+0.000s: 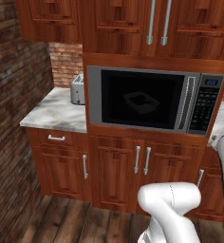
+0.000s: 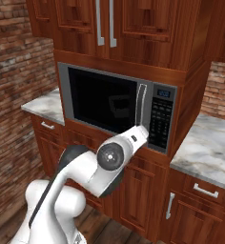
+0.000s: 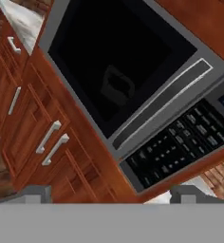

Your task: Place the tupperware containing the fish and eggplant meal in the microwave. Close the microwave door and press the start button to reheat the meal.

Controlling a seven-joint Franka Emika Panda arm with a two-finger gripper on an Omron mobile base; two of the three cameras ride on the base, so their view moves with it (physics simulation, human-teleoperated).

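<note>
A built-in steel microwave (image 1: 154,100) sits in reddish wooden cabinets, and its microwave door (image 1: 142,98), with a black glass window and a vertical silver handle (image 1: 187,103), is closed. Through the dark glass the pale tupperware (image 1: 141,101) shows faintly, resting inside near the middle of the cavity; its contents cannot be made out. The empty gripper (image 3: 111,194) has its two finger tips spread wide apart, well back from the black keypad (image 3: 180,142) at the right end of the microwave.
</note>
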